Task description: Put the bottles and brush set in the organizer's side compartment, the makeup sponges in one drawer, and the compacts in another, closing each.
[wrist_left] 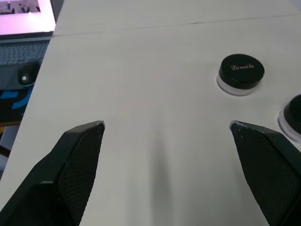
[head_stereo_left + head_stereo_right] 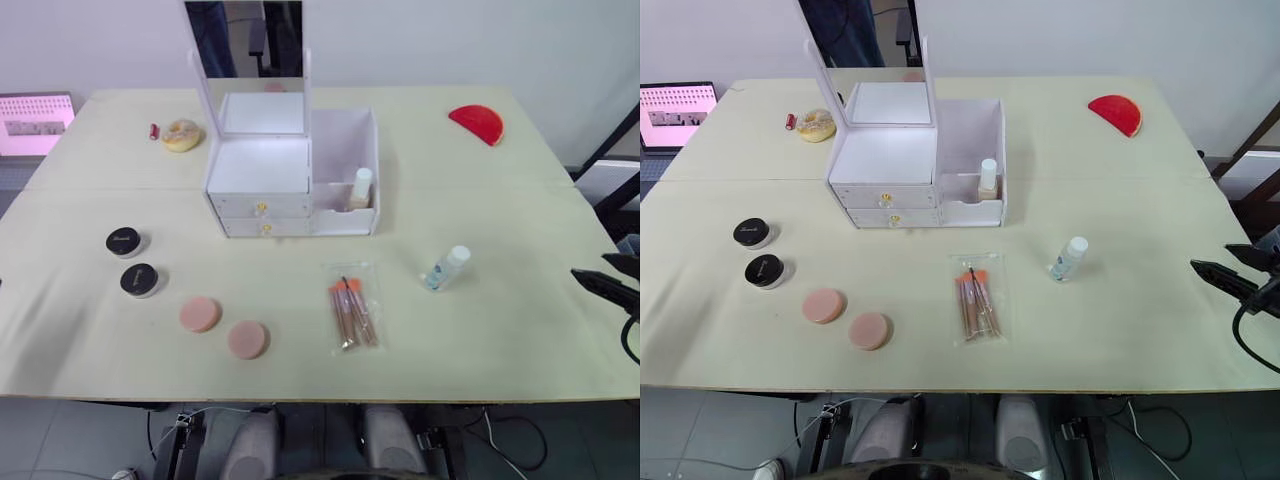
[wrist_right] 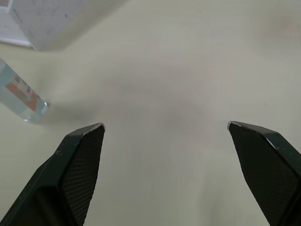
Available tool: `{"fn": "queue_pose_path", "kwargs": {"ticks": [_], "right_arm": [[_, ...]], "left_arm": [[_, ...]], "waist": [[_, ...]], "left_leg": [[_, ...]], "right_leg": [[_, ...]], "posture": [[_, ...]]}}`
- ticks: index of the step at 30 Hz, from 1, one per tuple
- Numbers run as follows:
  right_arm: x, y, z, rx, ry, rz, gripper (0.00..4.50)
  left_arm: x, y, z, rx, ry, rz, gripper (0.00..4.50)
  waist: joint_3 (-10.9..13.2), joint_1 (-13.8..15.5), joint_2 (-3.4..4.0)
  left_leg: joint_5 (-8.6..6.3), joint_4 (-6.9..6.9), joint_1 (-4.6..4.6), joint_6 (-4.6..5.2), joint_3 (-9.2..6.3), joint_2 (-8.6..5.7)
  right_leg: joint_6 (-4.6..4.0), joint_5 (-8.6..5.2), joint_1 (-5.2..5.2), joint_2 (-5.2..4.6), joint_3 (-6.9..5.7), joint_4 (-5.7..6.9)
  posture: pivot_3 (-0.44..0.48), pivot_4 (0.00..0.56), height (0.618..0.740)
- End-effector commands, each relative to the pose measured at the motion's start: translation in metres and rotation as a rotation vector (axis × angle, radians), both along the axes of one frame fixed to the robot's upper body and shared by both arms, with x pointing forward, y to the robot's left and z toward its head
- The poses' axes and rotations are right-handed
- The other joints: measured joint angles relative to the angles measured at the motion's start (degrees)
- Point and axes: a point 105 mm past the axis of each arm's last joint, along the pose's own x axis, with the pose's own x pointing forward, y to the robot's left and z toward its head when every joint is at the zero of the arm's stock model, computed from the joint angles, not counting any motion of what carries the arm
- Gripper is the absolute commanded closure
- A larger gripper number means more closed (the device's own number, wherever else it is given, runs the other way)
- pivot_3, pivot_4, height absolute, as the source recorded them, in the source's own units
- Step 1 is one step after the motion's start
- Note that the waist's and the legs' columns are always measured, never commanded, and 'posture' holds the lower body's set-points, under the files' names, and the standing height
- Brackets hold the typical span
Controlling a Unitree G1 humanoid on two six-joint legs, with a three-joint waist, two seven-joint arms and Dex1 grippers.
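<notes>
The white organizer (image 2: 262, 170) stands at mid-table with its mirror lid up and both drawers (image 2: 262, 208) shut. One bottle (image 2: 361, 188) stands in its side compartment (image 2: 345, 140). A clear bottle (image 2: 446, 268) lies to the front right, and the bagged brush set (image 2: 352, 312) lies in front. Two pink makeup sponges (image 2: 200, 314) (image 2: 247, 340) and two black-lidded compacts (image 2: 124, 241) (image 2: 139, 279) sit at the front left. My right gripper (image 2: 602, 272) hovers open at the table's right edge, right of the clear bottle (image 3: 21, 96). My left gripper (image 1: 167, 127) is open, empty, short of the compacts (image 1: 241, 74).
A red half-round piece (image 2: 477, 123) lies at the back right. A tan ring-shaped item (image 2: 182, 134) and a small red thing (image 2: 154, 131) lie at the back left. A laptop (image 2: 35, 122) sits beyond the table's left edge.
</notes>
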Motion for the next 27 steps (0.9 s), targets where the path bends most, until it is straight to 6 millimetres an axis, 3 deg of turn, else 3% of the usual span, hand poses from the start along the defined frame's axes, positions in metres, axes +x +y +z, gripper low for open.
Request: {"fn": "queue_pose_path", "kwargs": {"ticks": [1, 6, 9, 13, 20, 24, 27], "right_arm": [[0.002, 0.000, 0.011, -0.040, -0.039, 0.009, 0.06], [0.007, 0.016, 0.017, -0.069, -0.049, 0.046, 0.06], [0.008, 0.038, 0.023, -0.082, -0.053, 0.107, 0.06], [0.008, 0.070, 0.032, -0.080, -0.053, 0.192, 0.06], [0.010, 0.136, 0.037, -0.085, -0.022, 0.409, 0.06], [0.016, 0.157, 0.035, -0.108, -0.021, 0.472, 0.06], [0.023, 0.163, 0.032, -0.102, -0.016, 0.481, 0.06]], "left_arm": [[0.004, -0.003, 0.013, 0.045, -0.020, -0.039, 0.00], [0.014, -0.023, 0.013, 0.049, -0.011, -0.144, 0.00], [0.022, -0.046, 0.014, 0.048, -0.002, -0.247, 0.00], [0.032, -0.101, 0.020, 0.037, 0.010, -0.452, 0.00], [0.034, -0.226, 0.033, 0.010, -0.004, -0.846, 0.00], [0.022, -0.277, 0.041, -0.025, -0.030, -1.016, 0.00], [0.015, -0.301, 0.044, -0.035, -0.038, -1.099, 0.00]], "waist": [[0.00, -0.02, 0.00], [0.00, 0.04, 0.00], [0.00, 0.10, -0.01], [0.00, 0.22, -0.01], [-0.01, 0.66, -0.08], [0.00, 0.54, -0.10], [0.00, 0.59, -0.10]], "left_leg": [[0.00, 0.00, -0.01, 0.00, 0.00, 0.00], [0.00, 0.00, -0.01, 0.00, 0.00, 0.00], [0.01, 0.01, -0.01, -0.01, -0.01, 0.01], [0.01, 0.02, -0.05, -0.02, -0.01, 0.02], [0.01, 0.16, -0.08, -0.02, -0.02, 0.01], [0.01, 0.29, -0.11, -0.02, -0.02, 0.01], [0.01, 0.36, -0.12, -0.02, -0.02, 0.01]], "right_leg": [[-0.01, 0.02, 0.00, 0.00, 0.00, 0.00], [0.12, 0.10, 0.00, 0.00, 0.00, -0.01], [0.13, 0.09, 0.00, 0.00, 0.00, 0.02], [0.10, 0.13, 0.02, -0.01, 0.01, -0.03], [-0.02, 0.15, 0.06, -0.01, 0.01, -0.06], [-0.07, 0.22, 0.09, 0.01, 0.02, -0.05], [-0.09, 0.23, 0.11, 0.01, 0.01, -0.05]], "posture": [[0.000, 0.150, 0.739], [0.000, 0.150, 0.739], [0.000, 0.150, 0.739], [0.000, 0.150, 0.739], [0.000, 0.150, 0.739], [0.000, 0.150, 0.739], [0.000, 0.150, 0.739]]}}
